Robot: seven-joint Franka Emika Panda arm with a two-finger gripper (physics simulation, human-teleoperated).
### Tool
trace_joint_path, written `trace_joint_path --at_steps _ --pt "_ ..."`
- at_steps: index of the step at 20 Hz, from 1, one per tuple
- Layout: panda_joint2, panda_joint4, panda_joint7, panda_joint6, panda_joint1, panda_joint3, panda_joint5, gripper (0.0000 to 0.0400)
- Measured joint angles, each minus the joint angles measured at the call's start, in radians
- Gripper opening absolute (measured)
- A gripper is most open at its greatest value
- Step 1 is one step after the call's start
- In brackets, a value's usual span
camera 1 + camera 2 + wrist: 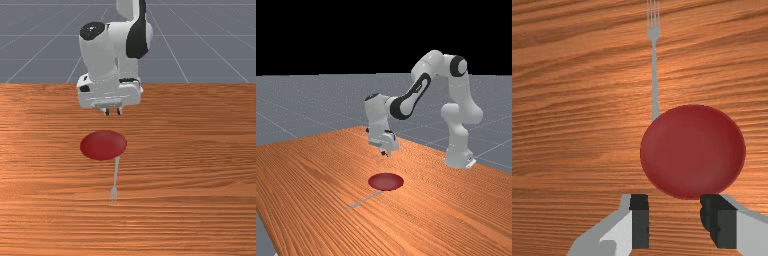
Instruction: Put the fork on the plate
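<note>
In the front view, the grey fork (655, 85) lies on the wooden table (200, 150), its handle end at the red plate's (103, 145) rim between four and five o'clock, tines pointing to six. Whether the rim covers the handle's tip, I cannot tell. The pincer (113, 112) is open, fingers apart, held above the table between twelve and one o'clock from the plate; in the far view, at twelve.

White-and-grey arm (428, 65) bent high at the elbow, stretched toward the far view's left, gripper (113, 112) pointed downward — its two fingers (640, 222) held apart.
</note>
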Motion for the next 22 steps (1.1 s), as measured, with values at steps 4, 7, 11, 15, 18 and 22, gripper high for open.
trace_joint_path --at_steps 4,7,11,15,18,22 --pt "0.119 0.113 0.001 0.059 -0.018 0.012 0.054 0.0367" --pt "0.245 0.252 0.0 0.072 -0.034 0.023 0.075 0.0393" --pt "0.512 0.485 0.003 0.071 -0.049 0.038 0.071 0.0399" --pt "0.681 0.662 0.019 0.045 -0.055 0.046 0.065 0.04" --pt "0.743 0.762 0.04 0.013 -0.047 0.06 0.069 0.04" --pt "0.826 0.914 0.073 -0.025 -0.039 0.061 0.062 0.04"
